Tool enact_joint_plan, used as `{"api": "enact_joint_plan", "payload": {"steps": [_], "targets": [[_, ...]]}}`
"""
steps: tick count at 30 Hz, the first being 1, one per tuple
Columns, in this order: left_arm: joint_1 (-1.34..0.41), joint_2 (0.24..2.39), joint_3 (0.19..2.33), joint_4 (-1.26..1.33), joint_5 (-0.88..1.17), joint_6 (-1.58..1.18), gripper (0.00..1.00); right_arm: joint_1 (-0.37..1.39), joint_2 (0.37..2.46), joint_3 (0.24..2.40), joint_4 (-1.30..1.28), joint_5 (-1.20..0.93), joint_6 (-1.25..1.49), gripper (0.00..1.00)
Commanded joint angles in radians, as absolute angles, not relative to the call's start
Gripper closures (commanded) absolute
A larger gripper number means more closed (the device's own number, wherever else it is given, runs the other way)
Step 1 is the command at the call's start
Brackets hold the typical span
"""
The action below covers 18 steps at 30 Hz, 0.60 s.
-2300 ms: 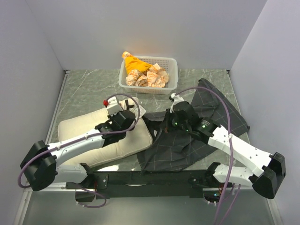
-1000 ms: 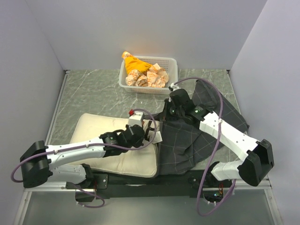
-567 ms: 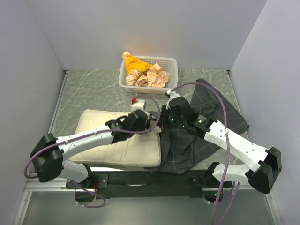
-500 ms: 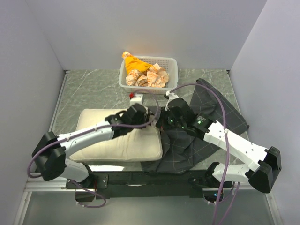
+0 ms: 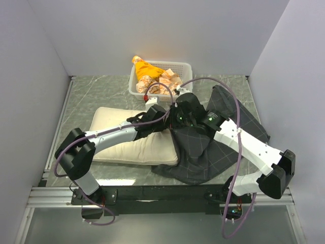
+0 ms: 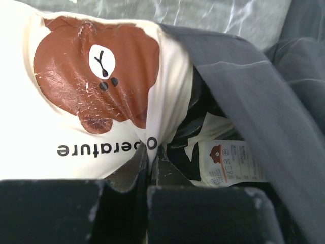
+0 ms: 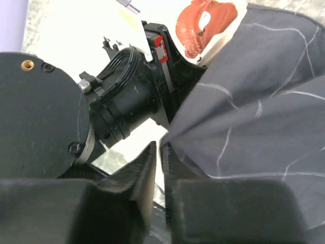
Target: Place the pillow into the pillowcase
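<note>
Left claw (image 6: pixel 150 155) pinched shut on pillow (image 5: pixel 137 150) bear-face end, mid-counter. Right claw (image 7: pixel 158 150) opening at pillowcase (image 5: pixel 198 160) hem, toward right edge. Lift mouth wide, feed corner straight in, mind care tag (image 6: pixel 231 161).

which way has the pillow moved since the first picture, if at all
Yes. The pillow has shifted right and farther back, nearer the basket; its bear end now meets the pillowcase.
</note>
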<state>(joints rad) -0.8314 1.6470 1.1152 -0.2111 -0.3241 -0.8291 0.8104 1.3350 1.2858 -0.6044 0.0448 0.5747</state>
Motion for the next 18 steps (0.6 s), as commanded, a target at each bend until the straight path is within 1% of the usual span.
{"api": "enact_joint_plan", "payload": {"steps": [1,2,3,4,5,6,7,8,12,17,18], "targets": [[-0.828,1.614,1.071,-0.071,-0.316,-0.896,0.94,0.813,1.315,1.304,-0.569,0.044,0.558,0.74],[-0.828,1.603,1.057,-0.064,-0.321,-0.899,0.88,0.815,1.312,1.290,-0.572,0.046,0.557,0.71],[-0.828,1.592,1.054,-0.066,-0.325,-0.893,0.82,0.812,1.289,1.238,-0.566,0.051,0.558,0.65],[-0.828,1.574,1.054,-0.072,-0.325,-0.888,0.66,0.813,1.266,1.200,-0.539,0.054,0.561,0.60],[-0.825,1.563,1.058,-0.089,-0.325,-0.882,0.60,0.815,1.241,1.162,-0.529,0.060,0.568,0.54],[-0.827,1.551,1.055,-0.098,-0.324,-0.871,0.54,0.813,1.188,1.099,-0.529,0.105,0.578,0.50],[-0.827,1.525,1.054,-0.104,-0.321,-0.873,0.46,0.815,1.158,1.068,-0.529,0.118,0.581,0.46],[-0.827,1.511,1.040,-0.110,-0.311,-0.868,0.45,0.815,1.126,1.037,-0.529,0.132,0.583,0.43],[-0.825,1.428,0.994,-0.169,-0.333,-0.876,0.37,0.818,0.958,0.879,-0.518,0.161,0.617,0.42],[-0.825,1.298,0.918,-0.248,-0.353,-0.871,0.30,0.828,0.887,0.776,-0.508,0.126,0.623,0.41],[-0.827,1.276,0.901,-0.259,-0.339,-0.862,0.28,0.853,0.881,0.743,-0.502,0.124,0.627,0.41]]}}
